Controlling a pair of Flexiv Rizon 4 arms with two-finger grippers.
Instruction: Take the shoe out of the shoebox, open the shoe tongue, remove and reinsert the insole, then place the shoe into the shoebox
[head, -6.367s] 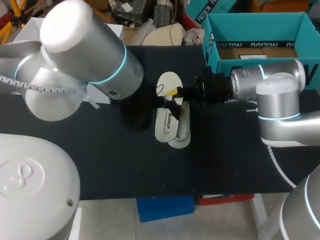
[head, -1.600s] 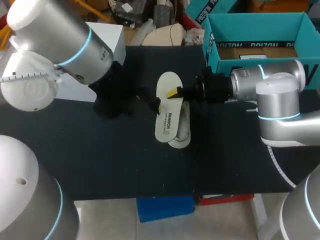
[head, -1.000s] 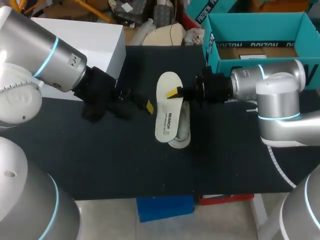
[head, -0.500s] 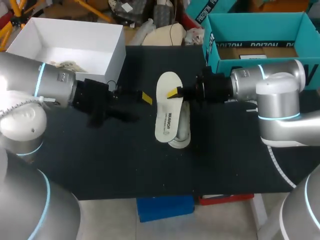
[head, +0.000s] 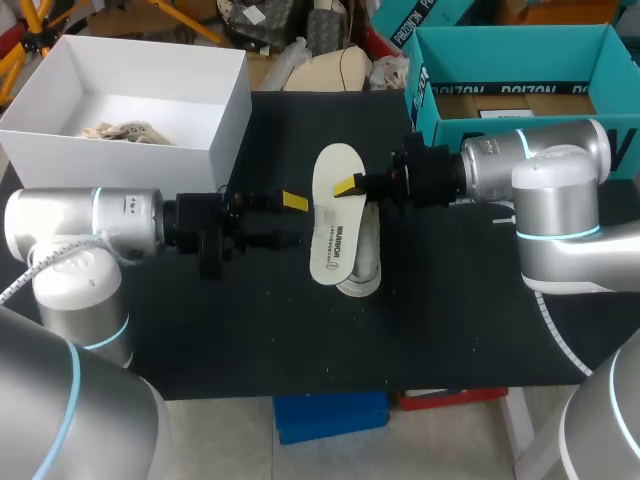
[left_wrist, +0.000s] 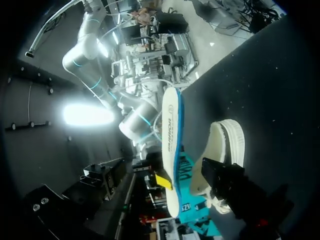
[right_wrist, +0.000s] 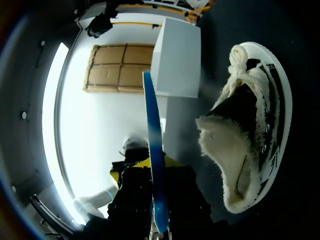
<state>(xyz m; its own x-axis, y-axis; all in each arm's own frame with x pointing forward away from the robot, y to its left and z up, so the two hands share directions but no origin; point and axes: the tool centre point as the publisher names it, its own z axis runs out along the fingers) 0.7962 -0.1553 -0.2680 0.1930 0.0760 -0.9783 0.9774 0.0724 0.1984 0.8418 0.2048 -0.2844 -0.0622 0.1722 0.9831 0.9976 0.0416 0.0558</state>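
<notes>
Under insole (head: 335, 215), shoe (head: 369, 255) (half hidden).

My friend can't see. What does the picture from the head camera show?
The right gripper holds a flat white insole over a white shoe on the black table. The left gripper sits beside it, near a white cardboard shoebox.

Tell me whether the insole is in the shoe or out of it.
Out. The white, blue-edged insole is pinched on edge in the right gripper, outside the fleece-lined white shoe.
</notes>
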